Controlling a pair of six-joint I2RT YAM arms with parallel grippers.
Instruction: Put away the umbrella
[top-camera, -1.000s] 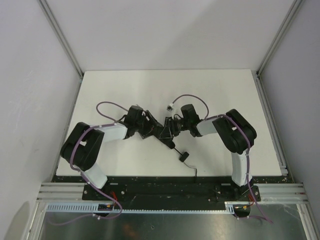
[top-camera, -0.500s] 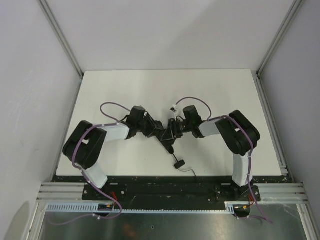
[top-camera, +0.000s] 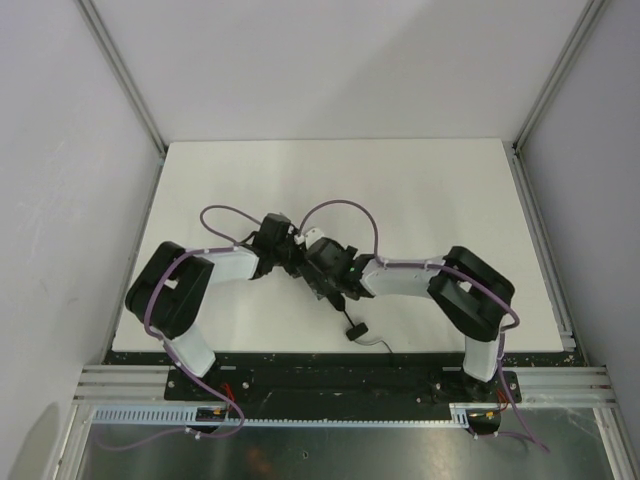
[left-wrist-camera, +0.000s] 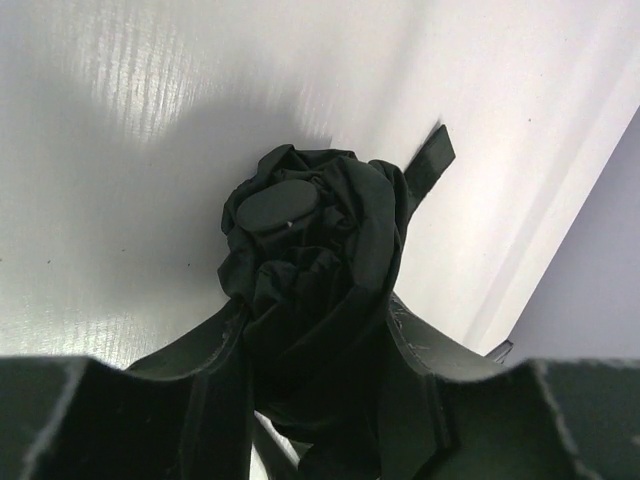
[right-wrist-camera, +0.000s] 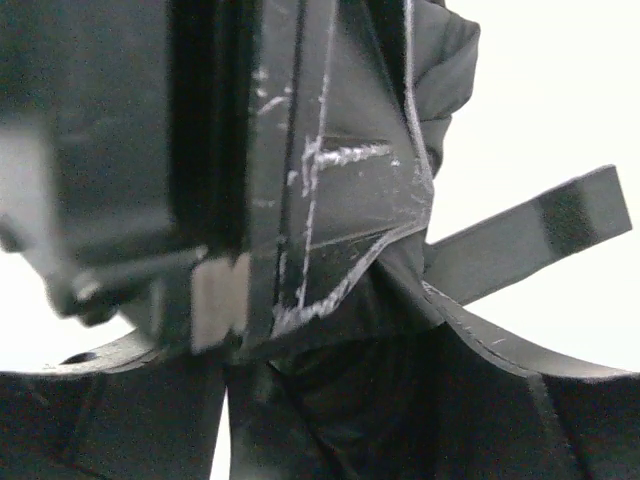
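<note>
Two grippers now crowd together: the right gripper (top-camera: 338, 278) has swung left across the table (top-camera: 430, 190) to meet the left gripper (top-camera: 288, 254). Left jaws clamp the bundled umbrella (left-wrist-camera: 310, 270) at the table's near middle. Right jaws stand wide, straddling its fabric beside the closure tab (right-wrist-camera: 530, 235).

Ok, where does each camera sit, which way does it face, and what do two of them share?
Top external: fixed above and behind the bases, facing down on the white table; left arm and right arm show whole.
Left wrist: on the left wrist, facing along its jaws at the bunched umbrella between them.
Right wrist: on the right wrist, close against the umbrella; its jaws fill the bottom edge.
Shared: both wrist views show the closure tab over the table.
</note>
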